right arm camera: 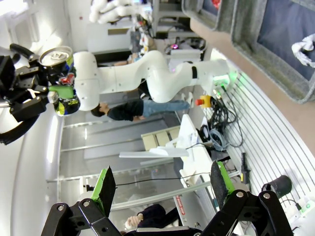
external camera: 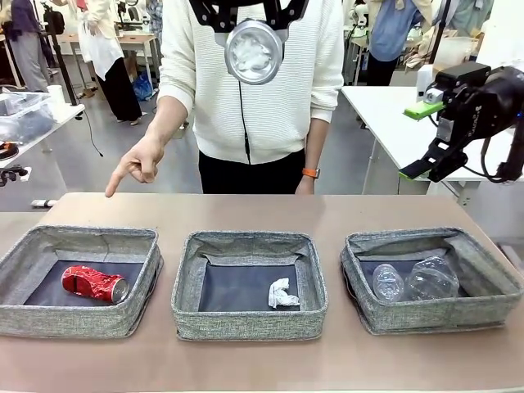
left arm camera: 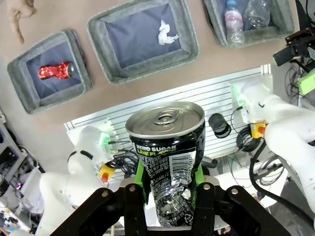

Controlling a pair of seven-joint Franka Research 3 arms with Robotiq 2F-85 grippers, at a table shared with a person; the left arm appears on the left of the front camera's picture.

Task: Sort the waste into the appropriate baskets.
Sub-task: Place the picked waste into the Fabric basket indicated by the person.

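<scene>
My left gripper (left arm camera: 167, 183) is shut on a black-and-silver can (left arm camera: 166, 142), held on its side high above the table. Three grey baskets sit in a row below. The left basket (external camera: 78, 323) holds a crushed red can (external camera: 94, 283). A crumpled white paper wad (external camera: 282, 293) lies in the middle basket (external camera: 246, 326). In the right basket (external camera: 434, 321) are a clear bottle (external camera: 387, 282) and a clear plastic cup (external camera: 431, 278). My right gripper (external camera: 419, 141) hangs open and holds nothing, above and in front of the right basket.
A person stands at the far side. One hand (external camera: 135, 168) points a finger down at the table behind the left basket. A white table (external camera: 393, 123) stands behind my right gripper. Bare tabletop runs in front of the baskets.
</scene>
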